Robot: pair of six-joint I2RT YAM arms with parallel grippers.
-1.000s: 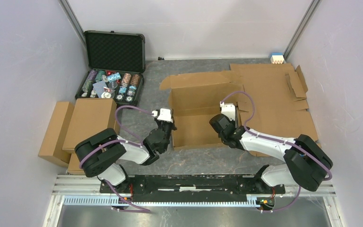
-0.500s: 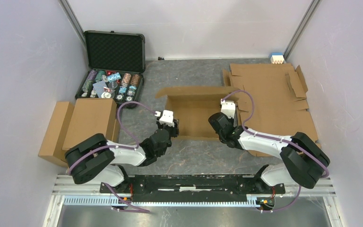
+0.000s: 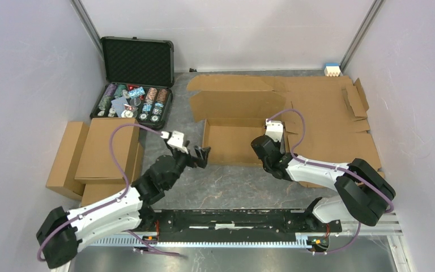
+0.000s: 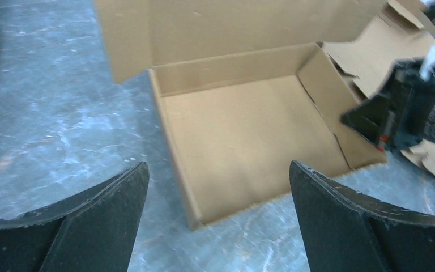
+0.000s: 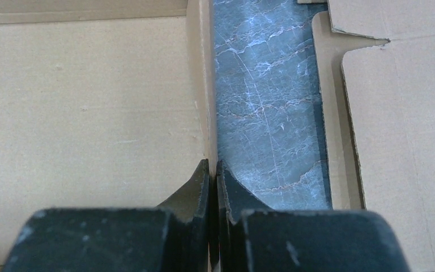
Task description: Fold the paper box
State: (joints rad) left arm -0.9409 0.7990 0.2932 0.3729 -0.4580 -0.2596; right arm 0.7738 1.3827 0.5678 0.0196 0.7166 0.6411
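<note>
Top external view puts the paper box (image 3: 232,144) at the middle of the grey marbled worktop (image 3: 226,184), standing as a shallow open tray. Its walls are raised and its big lid panel is thrown back on the far side. The left gripper (image 3: 198,154) hovers just off the box's near left corner with its fingers spread wide, touching nothing. In the left wrist view the two dark fingertips frame the tray from outside, and the cardboard floor and left wall lie plainly between them.

The right gripper (image 3: 274,137) sits at the box's right wall. In the right wrist view its fingers (image 5: 201,181) are pressed together, and the thin edge of that wall runs straight into the slit between them. It seems to be pinching the wall, though the contact itself is hidden by the fingertips.

Flat cardboard sheets (image 3: 331,116) lie to the right of the box, partly under the right arm. An open black case (image 3: 137,62) of poker chips rests at the far left. A stack of folded boxes (image 3: 105,148) sits near the left wall.
</note>
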